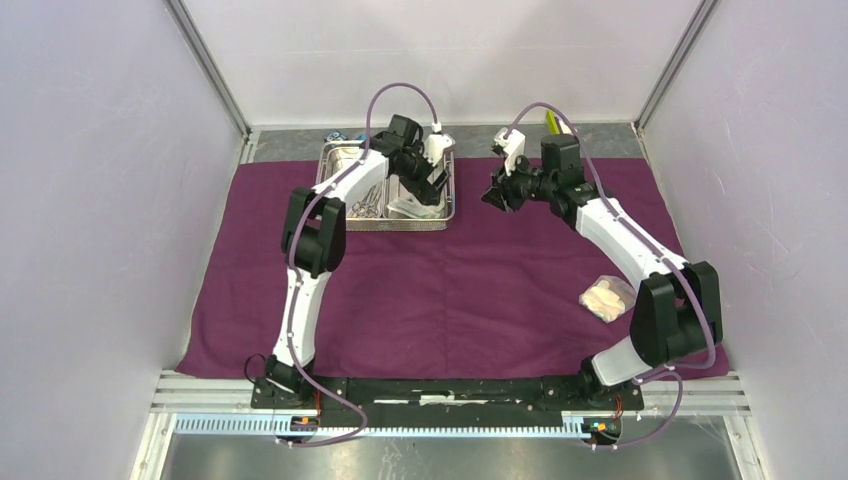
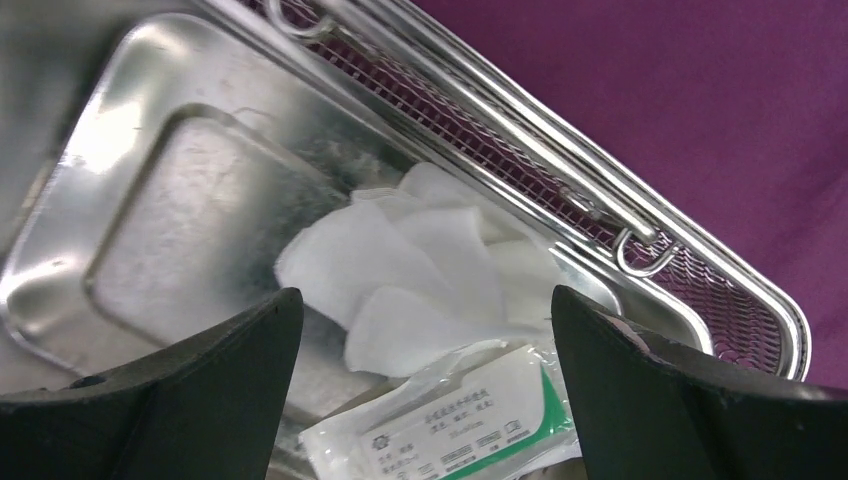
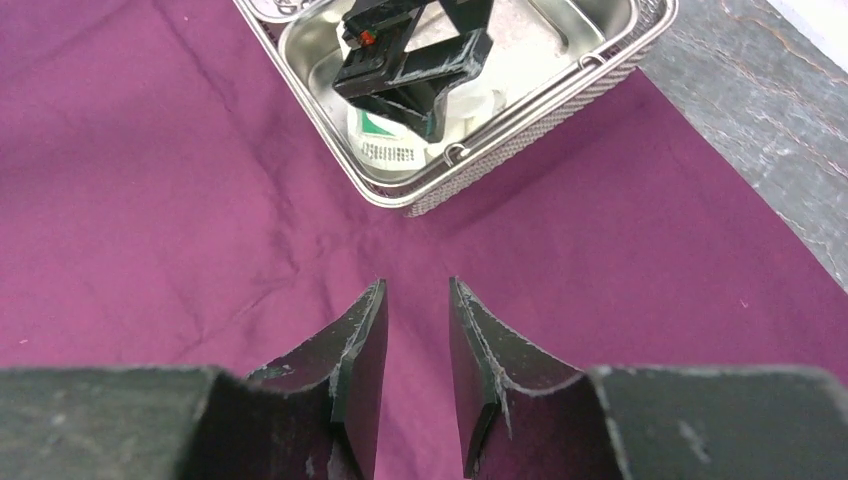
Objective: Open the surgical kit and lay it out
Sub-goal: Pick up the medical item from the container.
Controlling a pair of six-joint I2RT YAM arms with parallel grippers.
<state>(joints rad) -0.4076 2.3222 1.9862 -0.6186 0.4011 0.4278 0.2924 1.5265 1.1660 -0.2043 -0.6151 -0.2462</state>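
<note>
Tray unloading in hand: left gripper (image 2: 425, 300), jaws wide apart, hovers over white gauze wads (image 2: 400, 260) in steel tray (image 1: 390, 226), upper left of overhead view, likely needing descent and closure; right gripper (image 3: 417, 290) narrowly parted, empty.

Small blue-and-black object (image 1: 335, 134): 11 o'clock, on the grey tabletop (image 1: 610, 140) strip at the far edge.
Yellow-green item (image 1: 552, 120): 1 o'clock, partly hidden.
Pale enclosure walls (image 1: 90, 200): 9, 12 and 3 o'clock.
Slotted metal rail (image 1: 420, 425): 6 o'clock.
</note>
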